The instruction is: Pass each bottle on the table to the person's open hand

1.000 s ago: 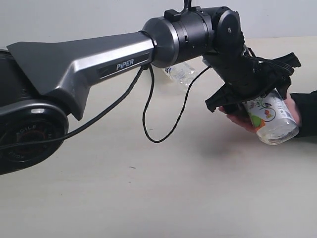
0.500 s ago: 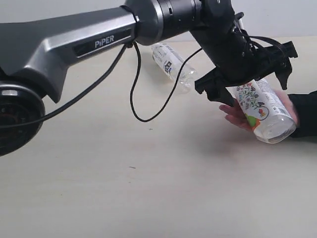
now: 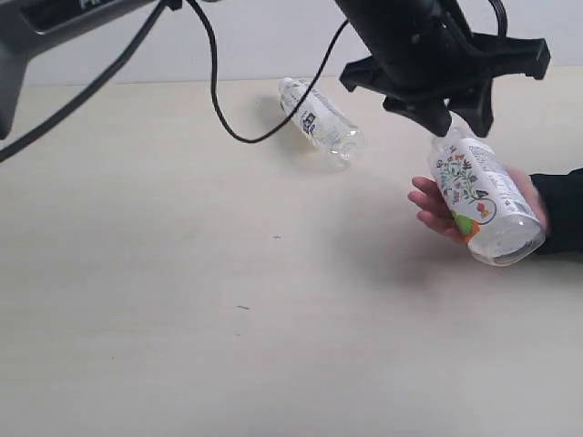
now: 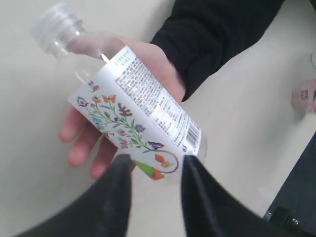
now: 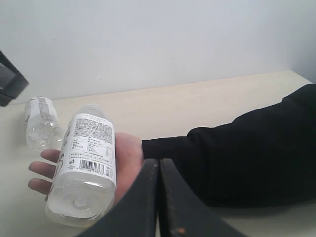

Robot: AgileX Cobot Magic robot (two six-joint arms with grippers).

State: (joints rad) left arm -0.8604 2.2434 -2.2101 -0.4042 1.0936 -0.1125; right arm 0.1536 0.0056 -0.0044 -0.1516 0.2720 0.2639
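The white doodle-labelled bottle (image 3: pixel 478 196) lies across the person's open hand (image 3: pixel 435 208), cap toward the back of the table (image 3: pixel 182 273). My left gripper (image 3: pixel 460 120) hangs just above its neck, open, with nothing between the fingers. In the left wrist view the same bottle (image 4: pixel 136 116) rests on the palm (image 4: pixel 86 140), beyond my left gripper (image 4: pixel 155 170). A white text-labelled bottle (image 3: pixel 319 118) lies on its side at the back of the table. A pink-labelled bottle (image 4: pixel 302 96) shows at the frame's edge. My right gripper (image 5: pixel 158 170) is shut and empty, beside the hand.
The person's black sleeve (image 3: pixel 560 209) comes in from the right edge and fills much of the right wrist view (image 5: pixel 237 148). The left arm's black cable (image 3: pixel 219 100) hangs over the back of the table. A pale wall (image 5: pixel 148 39) stands behind the table.
My left gripper has let go of the doodle-labelled bottle and risen up and back. The bottle stays in the person's hand. The arm's body has lifted mostly out of view.
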